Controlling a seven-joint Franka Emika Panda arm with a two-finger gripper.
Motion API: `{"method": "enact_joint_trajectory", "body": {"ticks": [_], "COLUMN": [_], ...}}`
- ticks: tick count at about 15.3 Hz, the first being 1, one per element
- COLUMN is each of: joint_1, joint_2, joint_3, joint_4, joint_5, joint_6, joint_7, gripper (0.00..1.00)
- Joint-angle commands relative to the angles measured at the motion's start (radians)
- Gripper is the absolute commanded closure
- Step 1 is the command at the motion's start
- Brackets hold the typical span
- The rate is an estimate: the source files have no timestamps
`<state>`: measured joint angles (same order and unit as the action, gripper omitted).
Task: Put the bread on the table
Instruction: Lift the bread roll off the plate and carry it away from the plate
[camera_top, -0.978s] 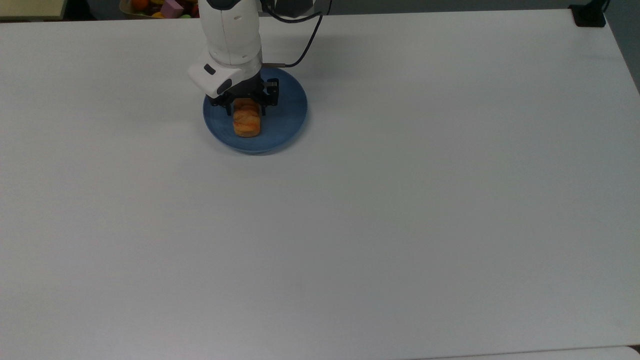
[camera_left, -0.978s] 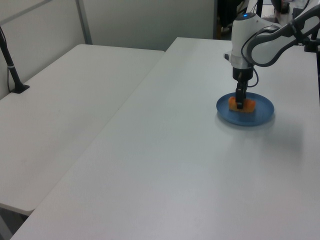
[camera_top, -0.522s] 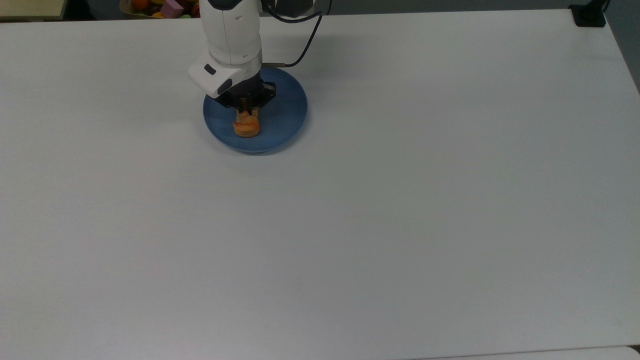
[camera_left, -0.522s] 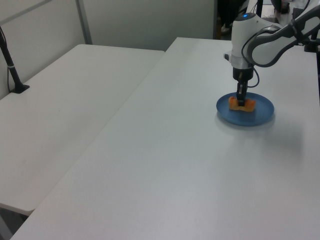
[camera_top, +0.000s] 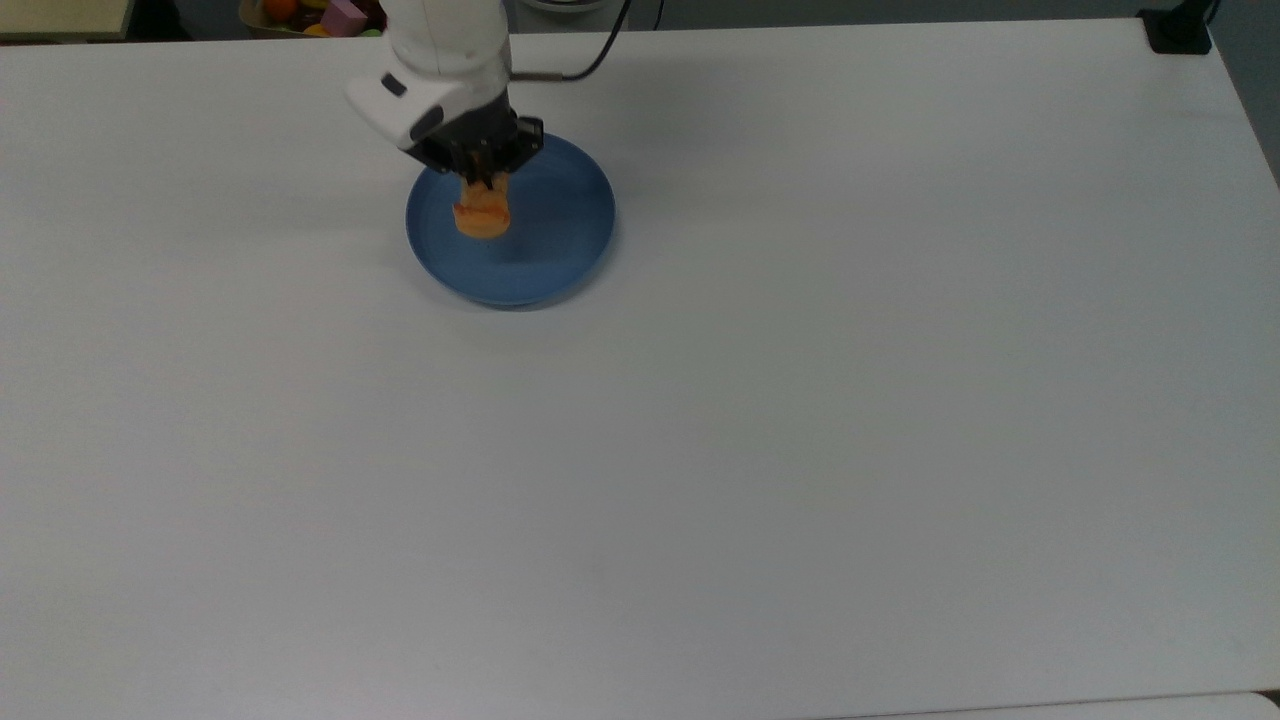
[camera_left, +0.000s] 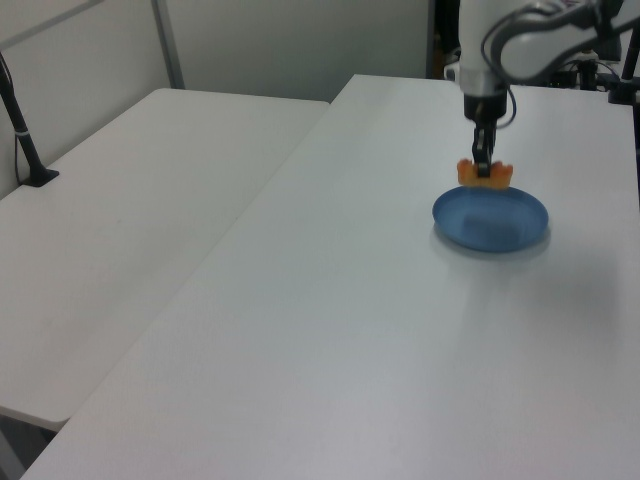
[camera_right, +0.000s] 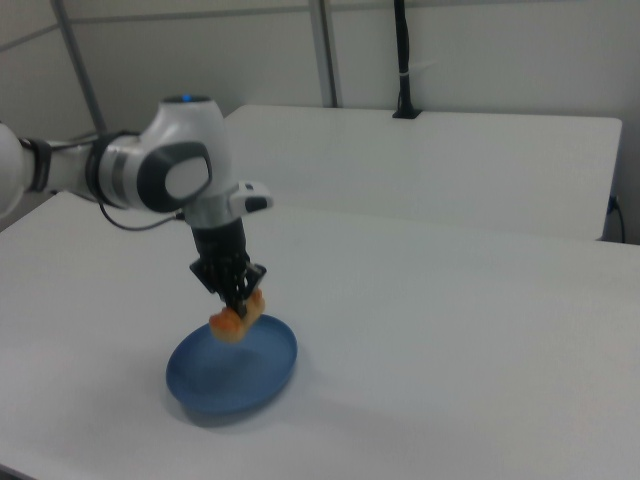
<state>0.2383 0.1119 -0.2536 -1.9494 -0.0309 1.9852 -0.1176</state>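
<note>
From my station I see nothing on the table (camera_top: 800, 450) around the blue plate (camera_top: 560, 250). A bin of coloured toys (camera_top: 320, 14) sits past the top view's upper left edge, and a black clamp (camera_top: 1178, 30) at the upper right corner. A 2nd white table (camera_left: 130, 210) stands beside mine on the left view's left. The plate holds nothing. I count 1 plate and 1 bread (camera_top: 481, 213). The gripper (camera_top: 482, 180) is clenched on the bread, which hangs in the air above the plate, clear of it.
</note>
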Motion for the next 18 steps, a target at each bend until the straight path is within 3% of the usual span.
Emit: {"method": "enact_joint_trajectory", "body": {"ticks": [1, 6, 9, 11, 14, 18], "joint_1": [-0.007, -0.031, -0.031, -0.031, -0.045, -0.114], "joint_2": [-0.037, -0.060, -0.060, -0.055, -0.040, 0.035], "joint_3": [0.002, -0.051, -0.142, -0.244, -0.354, -0.429], "joint_4": [0.114, 0.245, 0.285, 0.303, 0.303, 0.300], "joint_5": [0.006, 0.011, 0.011, 0.011, 0.025, 0.071], "joint_6": [-0.153, -0.264, -0.282, -0.272, -0.234, -0.125], "joint_7": [-0.005, -0.048, -0.138, -0.242, -0.373, -0.505], "gripper": [1.00, 1.00, 1.00, 1.00, 1.00, 1.00]}}
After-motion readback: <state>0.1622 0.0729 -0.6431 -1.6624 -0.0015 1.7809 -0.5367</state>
